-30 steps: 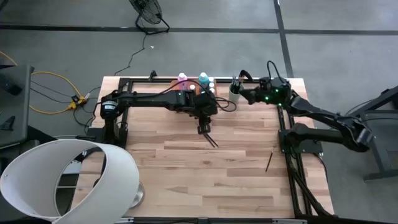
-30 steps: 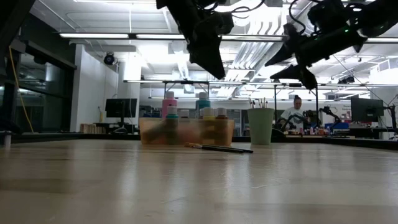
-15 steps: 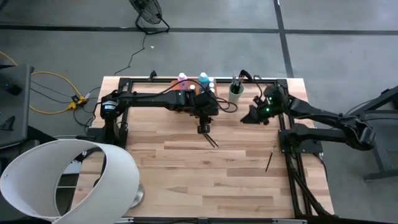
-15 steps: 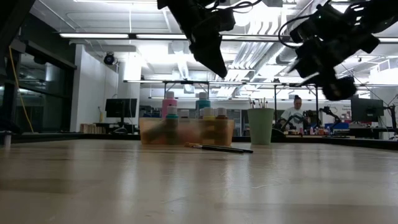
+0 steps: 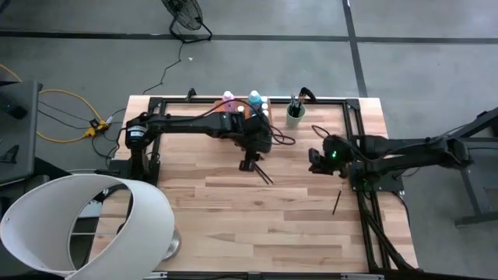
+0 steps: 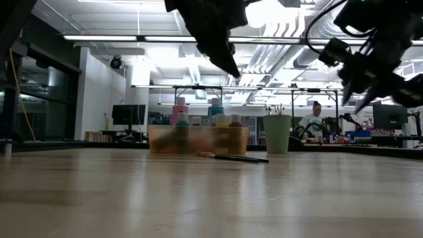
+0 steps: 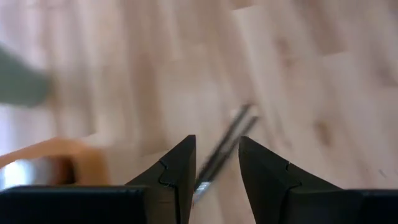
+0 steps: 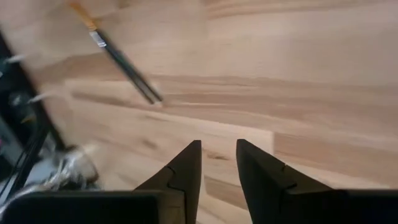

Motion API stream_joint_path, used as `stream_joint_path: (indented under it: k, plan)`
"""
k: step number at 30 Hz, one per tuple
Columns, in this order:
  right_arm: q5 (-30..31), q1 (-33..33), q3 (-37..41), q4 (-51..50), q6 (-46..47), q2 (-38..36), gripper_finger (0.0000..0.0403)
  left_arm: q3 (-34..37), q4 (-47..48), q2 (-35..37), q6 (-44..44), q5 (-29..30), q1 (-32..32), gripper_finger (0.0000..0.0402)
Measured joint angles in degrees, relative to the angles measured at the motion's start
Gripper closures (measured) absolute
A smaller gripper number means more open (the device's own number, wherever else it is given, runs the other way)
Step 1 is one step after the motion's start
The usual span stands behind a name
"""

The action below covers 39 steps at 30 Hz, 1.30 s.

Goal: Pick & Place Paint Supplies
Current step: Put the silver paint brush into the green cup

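Note:
Two dark-handled paintbrushes (image 5: 263, 173) lie flat on the wood near the table's middle, also seen low (image 6: 231, 157). My left gripper (image 5: 249, 163) hovers open above them; in its wrist view (image 7: 216, 142) the brushes (image 7: 227, 146) show through the gap between the fingers. My right gripper (image 5: 317, 162) is open over bare wood right of the middle (image 8: 218, 144), with two brushes ahead of it. Another brush (image 5: 337, 201) lies near the right rail. Pink and teal bottles (image 5: 241, 99) stand in the orange tray (image 5: 233, 110).
The green cup (image 5: 295, 115) with several brushes stands at the far edge, right of the tray (image 6: 198, 140). A black frame rail (image 5: 354, 175) runs along the right side, close to my right arm. A white lampshade (image 5: 85, 222) covers the near left corner. Bare wood fills the near half.
My right gripper has left the green cup at the far edge and swung toward the near edge, ending over the wood right of the middle and tipped more downward. My left gripper has stayed above the two brushes. Nothing on the table has moved.

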<state>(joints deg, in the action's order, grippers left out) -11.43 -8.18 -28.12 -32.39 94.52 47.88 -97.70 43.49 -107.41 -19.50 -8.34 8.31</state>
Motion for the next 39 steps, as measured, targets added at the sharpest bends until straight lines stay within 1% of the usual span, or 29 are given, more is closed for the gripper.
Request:
stream_joint_path:
  k: [3,5,9,13,15,17,20,24,28,32,39]
  plan:
    - [2.7,4.3,0.0,-3.4,6.6,0.0,0.0317,0.0,0.5,0.9,-1.5,-7.8,1.0,0.0284]
    - [3.5,6.9,0.0,-5.8,10.9,0.0,0.0324,0.0,0.5,1.7,-1.7,-11.0,2.0,0.0284]
    - [6.3,11.9,-1.8,-12.5,17.6,0.1,0.0336,0.0,0.6,3.5,-2.1,-12.4,4.2,0.0284]
    - [12.1,15.5,-7.5,-22.3,21.1,1.0,0.0344,0.9,-0.4,6.6,-2.1,-14.1,6.0,0.0284]
    - [14.5,16.5,-10.9,-26.9,22.3,1.8,0.0348,4.4,-3.5,9.1,-1.4,-14.8,6.5,0.0284]
    - [15.4,17.1,-13.8,-31.0,22.9,3.1,0.0351,9.8,-8.1,12.1,0.3,-14.8,6.5,0.0284]
    - [14.4,17.9,-16.2,-34.5,23.9,5.7,0.0354,20.1,-17.4,17.6,3.6,-14.7,6.3,0.0284]
    - [9.0,19.3,-16.4,-38.0,24.1,10.1,0.0355,33.1,-28.6,25.8,7.9,-12.6,6.3,0.0284]
    - [6.7,21.0,-16.3,-40.8,24.5,14.2,0.0355,41.6,-35.2,33.3,10.4,-10.5,6.3,0.0284]
    - [7.0,22.1,-16.1,-40.8,24.6,17.1,0.0355,45.3,-36.9,37.5,10.8,-8.8,6.3,0.0284]
    - [6.8,24.5,-13.5,-40.1,29.7,19.1,0.0355,45.8,-36.7,38.1,11.0,-8.6,6.3,0.0284]
